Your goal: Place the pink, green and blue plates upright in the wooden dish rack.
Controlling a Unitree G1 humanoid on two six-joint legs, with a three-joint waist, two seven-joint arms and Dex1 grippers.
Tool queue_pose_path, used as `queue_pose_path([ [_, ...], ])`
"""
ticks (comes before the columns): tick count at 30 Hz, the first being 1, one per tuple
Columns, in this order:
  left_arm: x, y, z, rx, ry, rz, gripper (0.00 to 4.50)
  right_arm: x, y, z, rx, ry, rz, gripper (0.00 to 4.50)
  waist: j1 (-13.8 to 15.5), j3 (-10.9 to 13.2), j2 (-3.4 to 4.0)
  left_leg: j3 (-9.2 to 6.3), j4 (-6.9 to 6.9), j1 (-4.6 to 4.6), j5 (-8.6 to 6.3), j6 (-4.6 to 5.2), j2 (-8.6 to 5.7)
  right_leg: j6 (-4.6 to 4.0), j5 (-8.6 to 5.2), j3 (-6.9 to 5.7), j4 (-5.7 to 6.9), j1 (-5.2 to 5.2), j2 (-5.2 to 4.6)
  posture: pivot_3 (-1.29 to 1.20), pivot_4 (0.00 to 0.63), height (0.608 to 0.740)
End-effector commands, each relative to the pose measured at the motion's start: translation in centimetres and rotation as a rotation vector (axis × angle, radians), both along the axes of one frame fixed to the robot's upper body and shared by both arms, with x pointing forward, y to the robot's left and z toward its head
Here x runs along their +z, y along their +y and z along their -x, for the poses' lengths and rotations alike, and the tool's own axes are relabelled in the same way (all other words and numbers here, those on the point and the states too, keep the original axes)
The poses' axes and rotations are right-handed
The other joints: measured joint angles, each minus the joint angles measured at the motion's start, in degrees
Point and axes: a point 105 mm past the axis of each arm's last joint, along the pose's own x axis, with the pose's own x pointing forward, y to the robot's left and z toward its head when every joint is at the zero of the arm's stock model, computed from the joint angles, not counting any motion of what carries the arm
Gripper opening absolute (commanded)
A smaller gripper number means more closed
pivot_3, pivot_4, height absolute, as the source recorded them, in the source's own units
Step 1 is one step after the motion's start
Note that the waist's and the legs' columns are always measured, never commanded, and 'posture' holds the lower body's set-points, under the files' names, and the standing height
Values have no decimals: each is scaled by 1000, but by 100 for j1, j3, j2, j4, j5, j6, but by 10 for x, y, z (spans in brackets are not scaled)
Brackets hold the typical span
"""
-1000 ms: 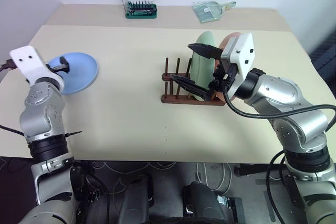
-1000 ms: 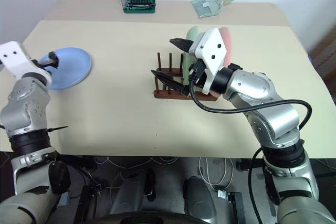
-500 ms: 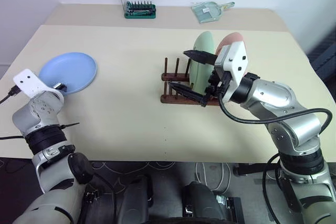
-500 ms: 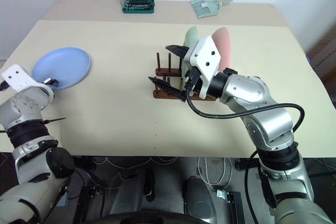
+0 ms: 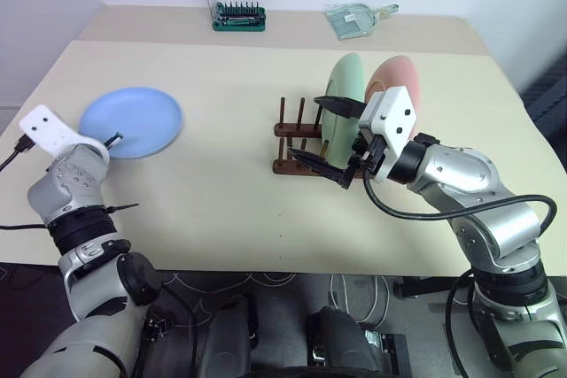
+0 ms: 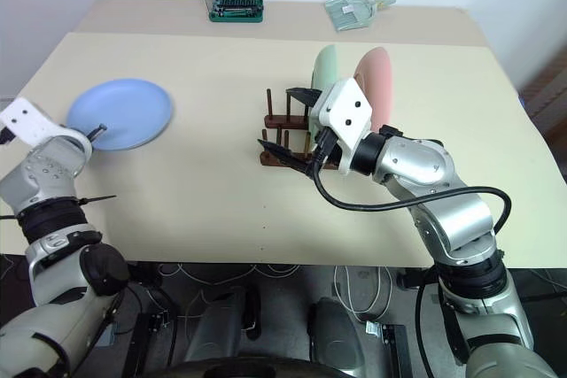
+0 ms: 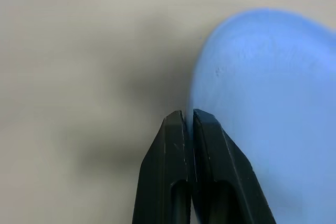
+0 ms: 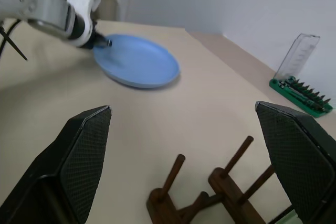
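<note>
**Blue plate pinched at its rim, two plates racked**

Blue was what I watched most: the blue plate (image 5: 131, 121) lay flat on the beige worktop (image 5: 213, 192), well to the left of the wooden dish rack (image 5: 306, 143). From the head camera my left gripper (image 5: 113, 139) sat at the plate's near-left edge, but its black fingers were too small there to judge. The left wrist view settled it: the jaws were pressed together with the plate's thin rim caught between them, the plate's face spreading off to one side.

My right gripper (image 5: 332, 139) hung in front of the rack with its jaws spread wide and nothing between them. Its wrist view looked across the rack's bare pegs toward the blue plate and the left gripper, a line of sight the head views did not give me.

The head views alone showed the green plate (image 5: 344, 86) and the pink plate (image 5: 396, 81) standing upright in the rack, side by side. A green bit holder (image 5: 237, 16) and a clear packet (image 5: 354, 17) sat at the far edge.
</note>
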Motion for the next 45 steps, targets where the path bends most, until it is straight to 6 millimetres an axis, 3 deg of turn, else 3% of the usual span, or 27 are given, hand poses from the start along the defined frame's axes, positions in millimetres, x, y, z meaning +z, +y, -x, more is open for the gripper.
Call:
queue_pose_path([
  [1,85,-47,-9,-194,-338,-231,108,12,6,-7,-30,-142,91,4500,-9,2,-5,0,2,-4,0,-1,0,0,0,0,1,-5,2,0,150,732],
  [6,125,-105,-5,-346,-515,-356,108,8,15,-36,-136,-320,310,4500,-31,2,-4,2,3,-4,2,-4,1,0,0,1,2,-6,3,0,150,732],
  [9,132,-120,-2,-382,-559,-337,108,8,20,-42,-150,-378,347,4500,-30,2,-4,3,3,-4,4,-6,2,0,0,2,2,-7,5,0,150,732],
  [12,142,-154,4,-486,-596,-382,108,15,25,-54,-203,-529,423,4500,-29,2,-4,3,4,-5,6,-7,3,0,0,3,2,-9,6,0,150,732],
  [15,147,-173,9,-539,-604,-423,108,18,32,-55,-195,-624,465,4500,-20,2,-4,3,5,-6,7,-7,1,0,0,3,1,-9,5,0,150,732],
  [22,155,-194,17,-606,-614,-446,108,15,47,-55,-166,-692,485,4500,-31,2,-4,3,6,-6,8,-9,3,0,0,3,2,-8,8,0,150,732],
  [32,163,-194,23,-604,-640,-432,108,14,62,-62,-172,-710,502,4500,-24,2,-4,2,7,-6,8,-9,3,0,0,3,3,-7,11,0,150,732],
  [35,165,-195,25,-605,-646,-425,0,11,65,-65,-174,-712,525,3650,-23,2,-4,2,7,-6,8,-9,3,0,0,3,2,-7,10,0,150,732],
  [42,167,-192,28,-600,-656,-386,0,11,68,-65,-173,-730,534,150,-26,2,-4,1,8,-6,8,-9,3,0,0,3,4,-7,10,0,150,732],
  [45,167,-191,28,-602,-653,-376,0,13,69,-63,-170,-745,534,33,-25,2,-4,1,8,-6,8,-9,3,0,0,3,4,-7,10,0,150,732],
])
